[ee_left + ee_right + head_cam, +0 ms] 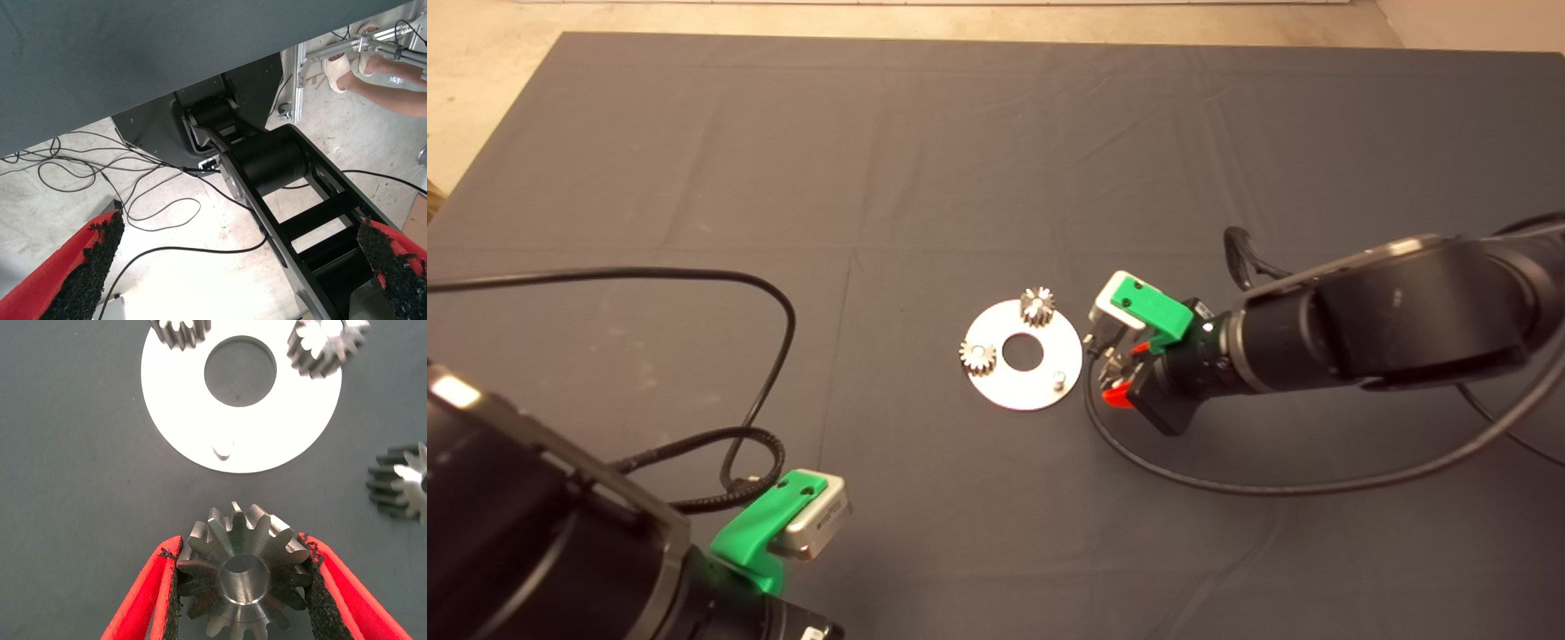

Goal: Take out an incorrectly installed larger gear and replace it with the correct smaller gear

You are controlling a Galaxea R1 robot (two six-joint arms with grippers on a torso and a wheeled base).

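Observation:
My right gripper (1110,372) is on the mat just right of the round silver plate (1040,384). In the right wrist view its red fingers (150,593) are shut on the smaller gear (243,568), dark grey with a round centre hole, held near the plate's edge (300,430). The plate's near peg (223,448) is bare. Two small silvery gears (1037,306) (977,357) sit on the plate's other pegs. The larger gear (400,487) lies loose on the mat beside the plate. My left gripper (240,267) is open and empty, parked at the lower left (769,529).
Black cables loop over the mat at the left (774,356) and below the right arm (1227,484). The left wrist view shows the floor beyond the mat, the robot's black base (267,160), loose cables and a person's legs in sandals (353,67).

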